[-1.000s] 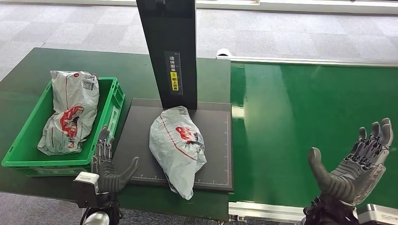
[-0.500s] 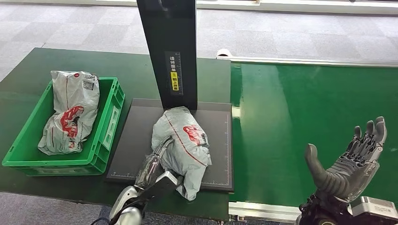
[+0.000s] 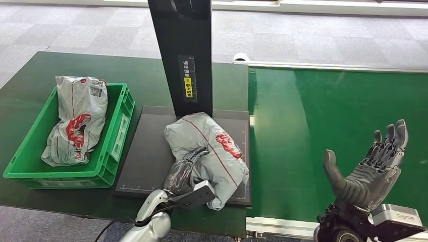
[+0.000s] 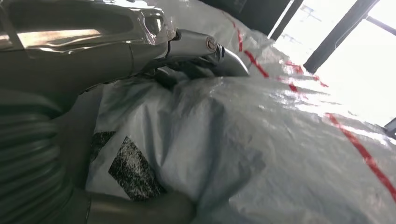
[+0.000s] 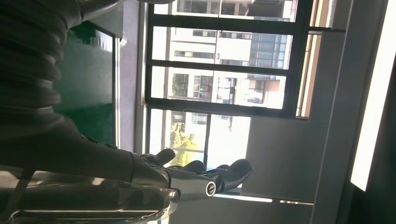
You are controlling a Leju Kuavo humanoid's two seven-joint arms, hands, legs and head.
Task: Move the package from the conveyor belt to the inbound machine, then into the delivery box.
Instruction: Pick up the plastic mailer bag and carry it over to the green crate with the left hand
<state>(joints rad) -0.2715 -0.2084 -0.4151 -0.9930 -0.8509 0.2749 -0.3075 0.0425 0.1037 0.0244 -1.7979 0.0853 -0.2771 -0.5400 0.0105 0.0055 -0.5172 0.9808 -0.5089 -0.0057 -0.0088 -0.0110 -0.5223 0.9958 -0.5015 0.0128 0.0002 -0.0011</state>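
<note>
Since a second ago my left hand (image 3: 188, 171) has swung in from beside the crate and closed over the near side of the package (image 3: 209, 151), which has slewed toward the conveyor belt (image 3: 333, 126). From the left wrist view I see the fingers (image 4: 205, 46) curled over the crinkled plastic and the thumb underneath, so I judge it gripped, not merely touched. That package lies on the dark plate of the inbound machine (image 3: 151, 151), its far end against the black upright post (image 3: 184, 55); I read this as the scan step done and the lift toward the delivery box (image 3: 113, 131) starting. One bag (image 3: 75, 121) already lies in that green box, leaning on its far wall, so room remains at the near end. My right hand (image 3: 371, 171) hangs over the belt, palm up, fingers spread, carrying nothing. Everything sits on a dark green counter (image 3: 60, 65); beyond it is grey carpet tile, and the right wrist view looks out through tall windows at buildings.
</note>
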